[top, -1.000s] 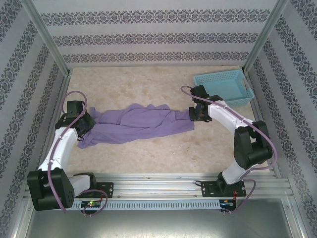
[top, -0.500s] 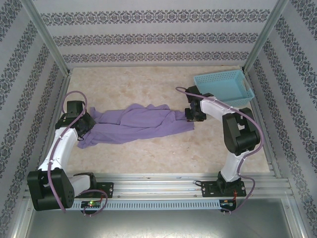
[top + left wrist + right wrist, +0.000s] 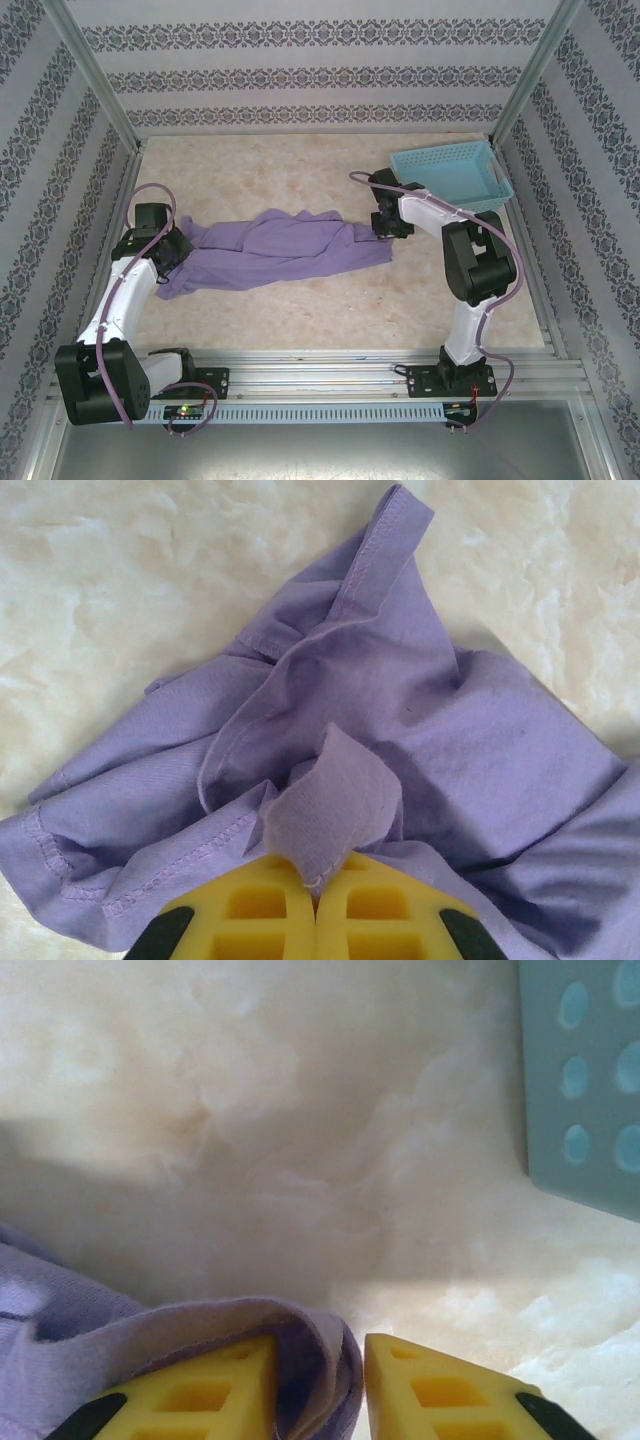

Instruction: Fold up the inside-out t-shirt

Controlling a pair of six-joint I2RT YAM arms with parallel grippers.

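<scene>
T-shirt lies bunched in a long strip across mid-table, stretched between both arms; chest lettering not discernible. Left gripper clamped on a small fold near a stitched hem, finger bases cut off by the frame. Right gripper is closing on the shirt's other end, near blue basket; only a cropped, blurred corner of it appears in the right wrist view.

The worktop is brightly, evenly lit; in the right wrist view it is rendered blurred and part-shadowed.
</scene>
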